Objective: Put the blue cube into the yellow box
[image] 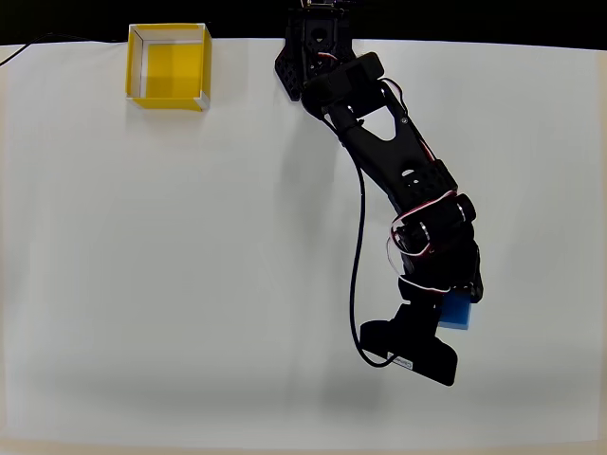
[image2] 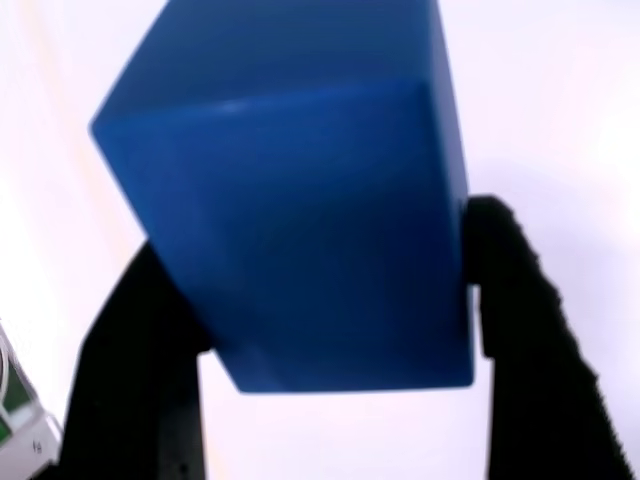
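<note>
Gripper (image2: 330, 300) clamping blue cube (image2: 300, 210) between black fingers (image2: 515, 300) in wrist view. Overhead view: cube (image: 457, 314) held up lower right under arm; yellow box (image: 169, 66) lying upper left, well apart.

A plain white table (image: 171, 284) spreads across nearly the whole overhead view, matte and evenly lit. Along the 12 o'clock edge runs a black strip of background (image: 474, 19), and a thin dark cable (image: 24, 49) crosses the table's corner at 10 o'clock.
</note>
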### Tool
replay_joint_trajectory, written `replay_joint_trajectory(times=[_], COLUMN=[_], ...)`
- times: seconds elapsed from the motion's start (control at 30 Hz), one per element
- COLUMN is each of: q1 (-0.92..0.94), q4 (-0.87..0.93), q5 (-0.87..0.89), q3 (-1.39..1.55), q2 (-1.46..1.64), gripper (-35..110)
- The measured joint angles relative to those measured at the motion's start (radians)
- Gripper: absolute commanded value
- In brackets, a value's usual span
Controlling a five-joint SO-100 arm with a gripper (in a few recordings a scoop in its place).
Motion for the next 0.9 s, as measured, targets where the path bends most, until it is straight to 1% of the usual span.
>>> replay_joint_trajectory(times=[0.27,0.5,0.77,0.9], q1=[0.288,0.586,0.928,1.118], q4=[-0.071,-0.149,-0.181,-0.225], q5=[-0.143,-0.244,-0.293,-0.31], q3=[0.109,0.215,0.331,0.408], q2=[0.123,0.224,0.345,0.434], gripper=[7,8,8,7])
